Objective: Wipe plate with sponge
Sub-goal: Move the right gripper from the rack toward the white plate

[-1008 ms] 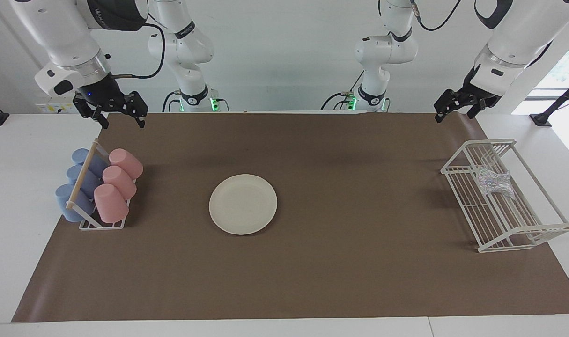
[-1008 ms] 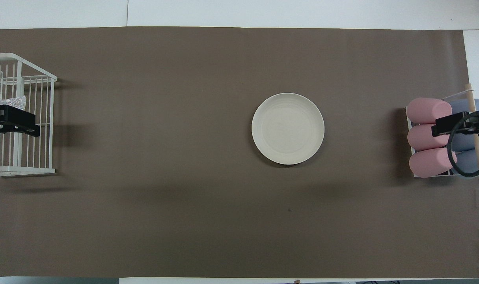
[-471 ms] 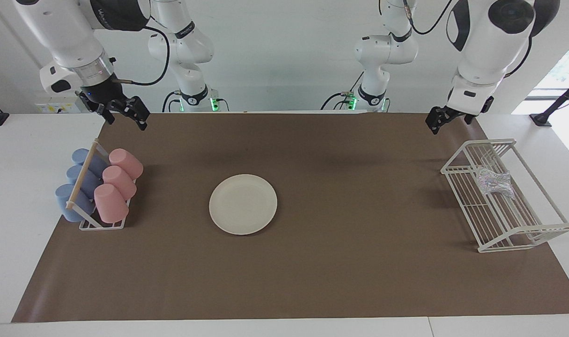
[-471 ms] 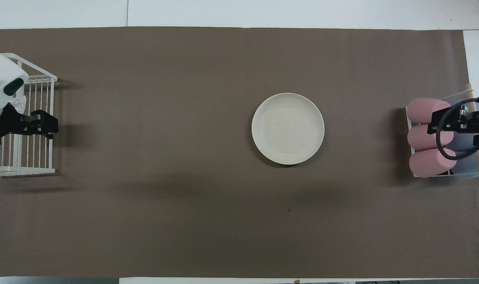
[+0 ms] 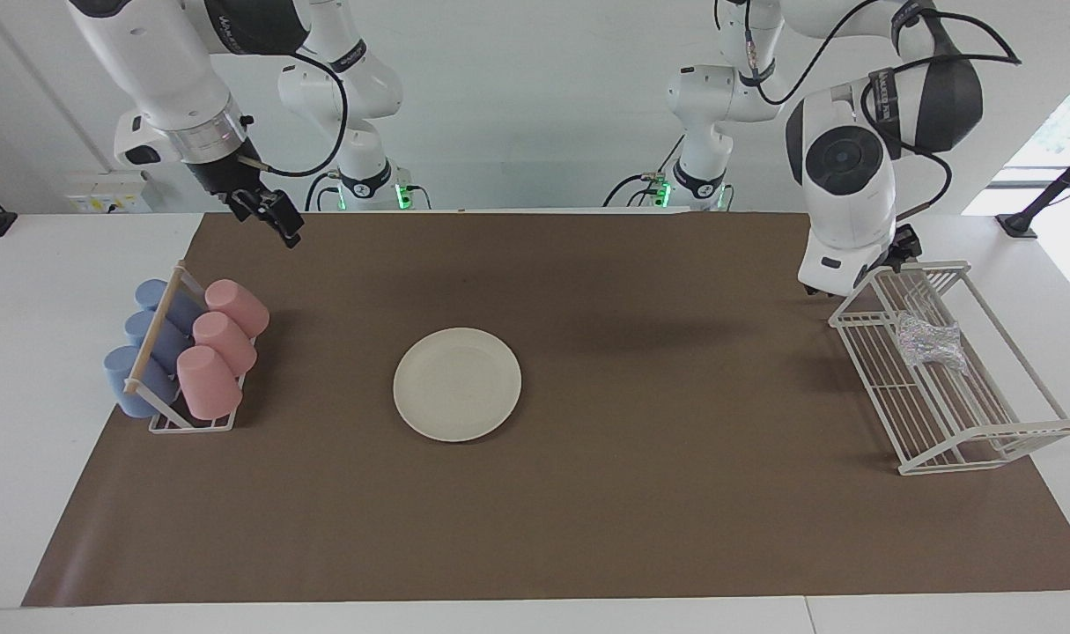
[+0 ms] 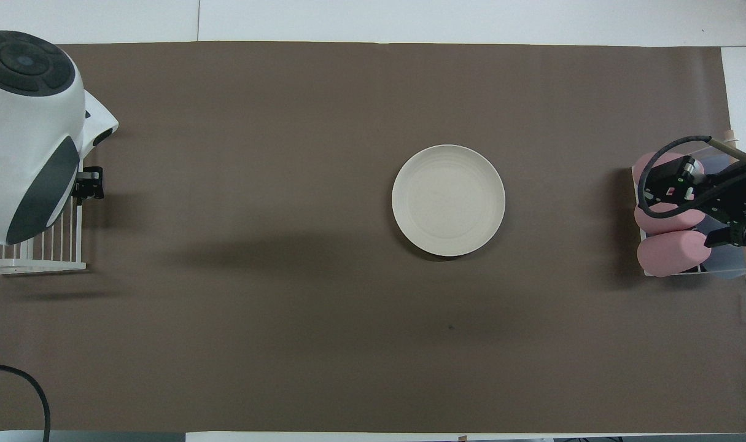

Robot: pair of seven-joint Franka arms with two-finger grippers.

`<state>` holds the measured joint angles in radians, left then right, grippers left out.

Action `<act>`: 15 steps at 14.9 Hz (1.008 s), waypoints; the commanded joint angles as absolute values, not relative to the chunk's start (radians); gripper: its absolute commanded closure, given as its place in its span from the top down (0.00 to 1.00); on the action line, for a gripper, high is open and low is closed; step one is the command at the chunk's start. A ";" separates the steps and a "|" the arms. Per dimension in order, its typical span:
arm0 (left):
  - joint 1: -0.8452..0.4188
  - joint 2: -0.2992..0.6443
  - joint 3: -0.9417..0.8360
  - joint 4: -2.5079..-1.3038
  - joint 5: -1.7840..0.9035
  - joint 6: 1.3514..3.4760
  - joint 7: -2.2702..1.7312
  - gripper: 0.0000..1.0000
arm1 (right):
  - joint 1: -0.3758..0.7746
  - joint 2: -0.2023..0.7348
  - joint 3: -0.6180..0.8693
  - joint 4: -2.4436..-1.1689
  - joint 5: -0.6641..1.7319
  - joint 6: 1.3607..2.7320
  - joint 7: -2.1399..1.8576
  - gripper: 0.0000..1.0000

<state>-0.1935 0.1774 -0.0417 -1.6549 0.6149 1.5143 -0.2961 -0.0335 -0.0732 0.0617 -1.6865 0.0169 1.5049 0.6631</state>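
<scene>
The left arm is swinging down over the wire rack (image 5: 984, 433) at its end of the bench, its wide, empty left hand (image 6: 91, 184) nearing the sponge (image 5: 929, 343) inside. The plate (image 5: 457, 384) is waiting unwiped mid-bench; the right hand (image 5: 281, 224), also wide, is turning above the cups (image 5: 209, 380).

White table (image 5: 24, 370) bears brown mat (image 5: 640, 511); plate (image 5: 457, 384), apparently bare, lies there.
</scene>
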 commanded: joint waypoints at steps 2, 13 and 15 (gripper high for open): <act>-0.201 0.222 -0.031 -1.680 0.783 1.549 -0.307 1.00 | -0.043 -0.081 0.127 -1.683 0.034 1.483 0.930 1.00; -0.175 0.328 -0.029 -1.755 1.008 1.630 -0.399 1.00 | -0.043 -0.101 0.284 -1.689 0.117 1.473 1.541 1.00; -0.172 0.333 -0.029 -1.752 1.009 1.638 -0.397 1.00 | -0.043 -0.103 0.313 -1.690 0.117 1.473 1.624 1.00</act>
<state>-0.1847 0.3388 -0.0267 -1.7468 0.9896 1.6091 -0.3925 -0.0313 -0.0869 0.2836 -1.6859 0.1037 1.4777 1.5452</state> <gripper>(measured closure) 0.000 0.000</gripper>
